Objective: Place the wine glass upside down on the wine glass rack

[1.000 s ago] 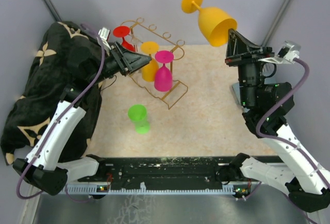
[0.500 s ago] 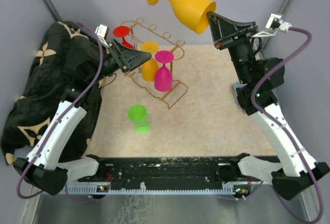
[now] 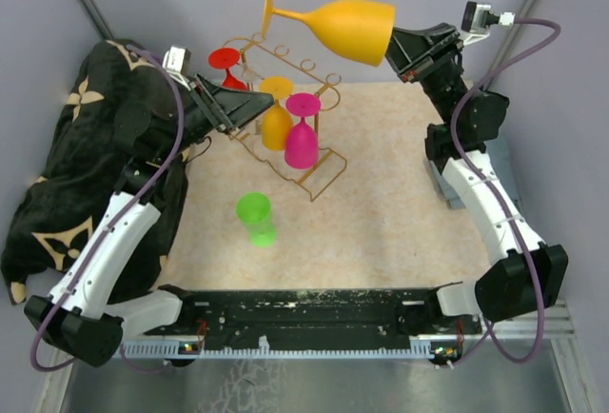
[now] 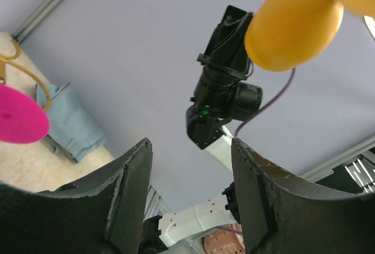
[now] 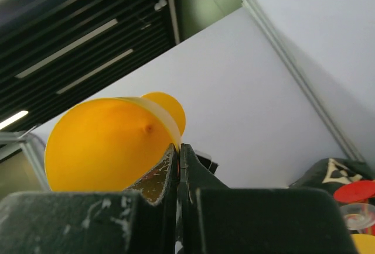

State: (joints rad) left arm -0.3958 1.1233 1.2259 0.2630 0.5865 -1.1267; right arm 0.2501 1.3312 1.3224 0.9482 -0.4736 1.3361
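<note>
The pale speckled bench [image 3: 400,232] fills the middle of the overhead view. A black cloth [image 3: 57,166] printed with cream four-petal flower motifs is heaped along the left edge. The right arm reaches up to the upper right of the frame. Its right hand [image 3: 388,47] is pressed together on the rim of the orange wine glass [image 3: 347,28], one finger inside the bowl and one outside, as the right wrist view shows. That glass hangs in the air on its side, with its foot pointing to the frame's left, at the top centre and above the far end of the wine glass rack [image 3: 310,196]. The gold wire rack stands on the bench at upper left of centre. A yellow glass [image 3: 277,126] and a pink glass [image 3: 301,144] hang in it upside down, and a red glass [image 3: 225,59] sits at its far left end. The left hand [image 3: 262,104] is just beside the yellow glass, fingers apart and gripping nothing. A green glass [image 3: 256,218] rests on the bench below the rack, apart from it.
</note>
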